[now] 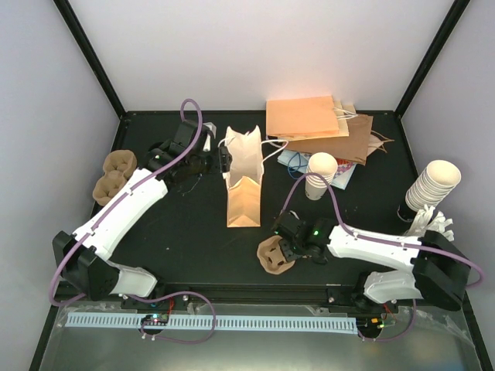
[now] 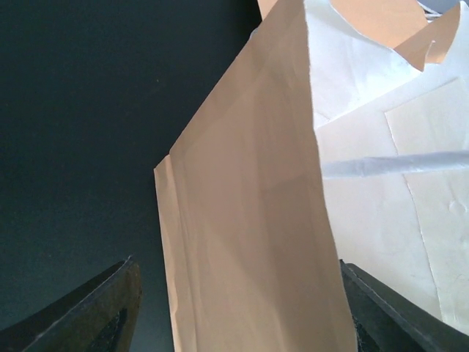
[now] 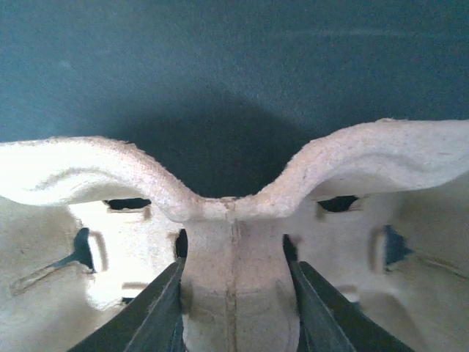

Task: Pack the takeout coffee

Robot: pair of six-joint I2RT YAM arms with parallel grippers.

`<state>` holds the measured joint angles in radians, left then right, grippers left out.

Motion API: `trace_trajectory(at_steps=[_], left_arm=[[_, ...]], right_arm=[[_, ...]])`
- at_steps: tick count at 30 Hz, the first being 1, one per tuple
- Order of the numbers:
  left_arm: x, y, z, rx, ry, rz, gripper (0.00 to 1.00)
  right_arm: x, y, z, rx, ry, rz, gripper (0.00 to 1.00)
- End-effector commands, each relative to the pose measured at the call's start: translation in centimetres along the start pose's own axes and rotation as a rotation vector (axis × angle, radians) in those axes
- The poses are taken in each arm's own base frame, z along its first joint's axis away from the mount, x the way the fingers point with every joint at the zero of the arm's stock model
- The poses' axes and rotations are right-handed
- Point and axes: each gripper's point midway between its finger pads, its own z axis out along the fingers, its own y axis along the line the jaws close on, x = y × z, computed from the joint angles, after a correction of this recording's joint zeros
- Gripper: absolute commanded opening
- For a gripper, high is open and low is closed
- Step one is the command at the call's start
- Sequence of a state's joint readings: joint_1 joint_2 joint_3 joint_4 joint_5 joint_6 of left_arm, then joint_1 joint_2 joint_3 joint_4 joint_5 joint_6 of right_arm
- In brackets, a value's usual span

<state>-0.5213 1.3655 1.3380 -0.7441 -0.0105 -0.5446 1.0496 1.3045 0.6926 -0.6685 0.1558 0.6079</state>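
No white cup with a black lid shows in any view. An open brown paper bag (image 1: 244,189) with a white lining sits mid-table. My left gripper (image 1: 220,160) is at its left rim; in the left wrist view it (image 2: 234,315) is open, its fingers straddling the bag's wall (image 2: 249,220). My right gripper (image 1: 285,246) is shut on the central post of a brown moulded-pulp carrier tray (image 1: 272,259) at the near middle. In the right wrist view the gripper (image 3: 234,293) pinches that post, with the tray's rim (image 3: 73,169) spreading to both sides.
More pulp trays (image 1: 114,174) are stacked at the far left. Flat paper bags (image 1: 317,120) lie at the back. Lidless white cups (image 1: 321,174) stand right of the open bag. A taller tilted stack of cups (image 1: 433,185) leans at the right edge.
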Motion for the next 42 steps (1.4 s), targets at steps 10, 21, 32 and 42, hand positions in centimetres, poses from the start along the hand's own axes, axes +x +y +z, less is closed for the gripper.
trace_trajectory(at_steps=[10, 21, 32, 42], left_arm=[[-0.5, -1.2, -2.3, 0.051, -0.007, 0.085, 0.57], [0.0, -1.4, -2.8, 0.034, 0.088, 0.138, 0.23], [0.1, -3.0, -6.7, 0.125, 0.092, 0.325, 0.02], [2.4, -5.0, -8.7, 0.287, 0.142, 0.401, 0.02]], right_arm=[[-2.9, 0.2, -6.3, -0.071, -0.167, 0.027, 0.38], [-6.4, 0.1, -17.3, -0.174, -0.385, -0.016, 0.38], [-10.6, 3.3, -31.8, -0.412, -0.606, -0.174, 0.35], [-14.2, 9.4, -38.8, -0.671, -0.687, -0.306, 0.35]])
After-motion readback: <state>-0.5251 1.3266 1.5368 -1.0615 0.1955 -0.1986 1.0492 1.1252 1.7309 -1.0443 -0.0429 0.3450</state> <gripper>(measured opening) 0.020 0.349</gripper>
